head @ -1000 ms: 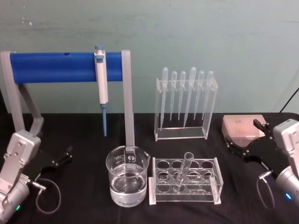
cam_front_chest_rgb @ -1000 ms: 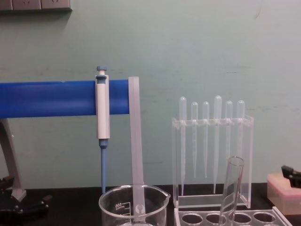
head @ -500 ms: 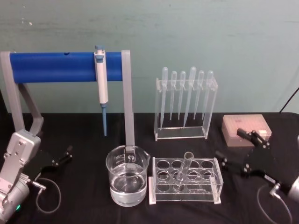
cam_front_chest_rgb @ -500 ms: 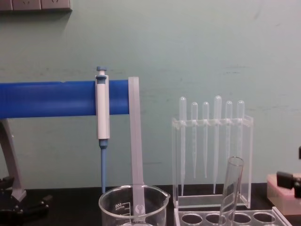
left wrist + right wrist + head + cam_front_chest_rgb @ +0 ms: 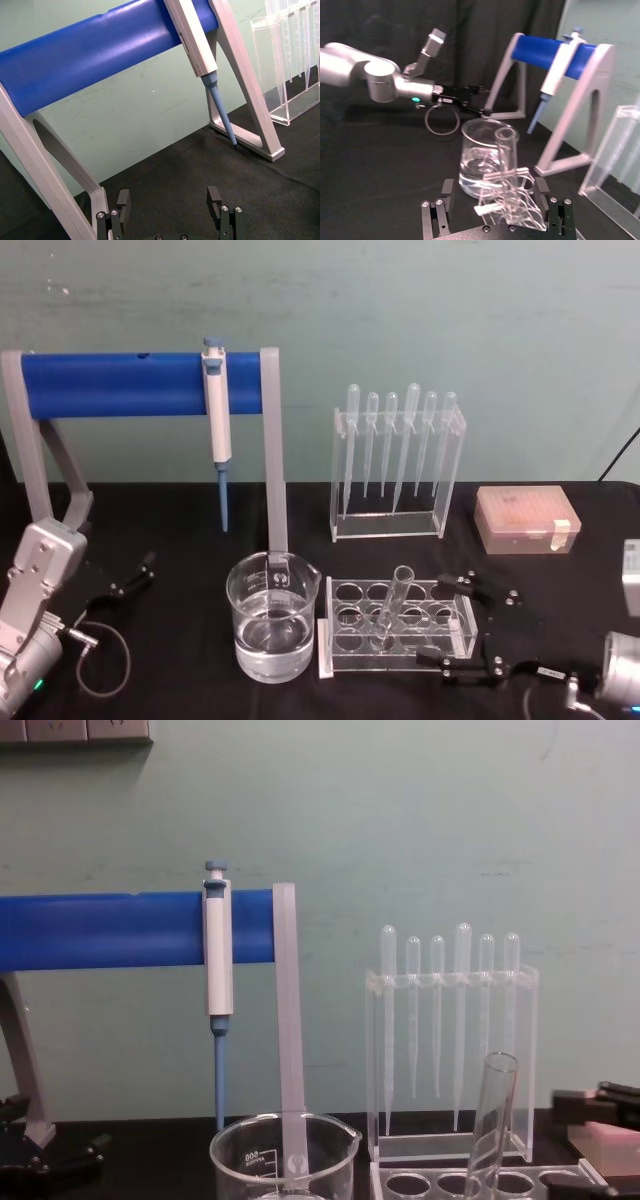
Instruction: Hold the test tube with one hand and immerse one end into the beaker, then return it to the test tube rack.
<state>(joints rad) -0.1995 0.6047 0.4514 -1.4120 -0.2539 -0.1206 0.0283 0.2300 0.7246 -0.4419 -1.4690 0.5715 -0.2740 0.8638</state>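
Fingers (image 5: 463, 586) spread wide, the right gripper (image 5: 453, 621) sat low at the right end of the rack (image 5: 342, 646), seemingly lined up to pinch the test tube (image 5: 392, 608) leaning inside it, beside the beaker (image 5: 272, 625). The left gripper (image 5: 135, 575), also spread, sat parked at the left of the worktop (image 5: 180, 530).

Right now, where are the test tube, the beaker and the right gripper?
test tube (image 5: 392, 608), head view, middle of the glass shaft.
beaker (image 5: 250, 605), head view, left glass wall.
right gripper (image 5: 438, 617), head view, midway between its open fingers.
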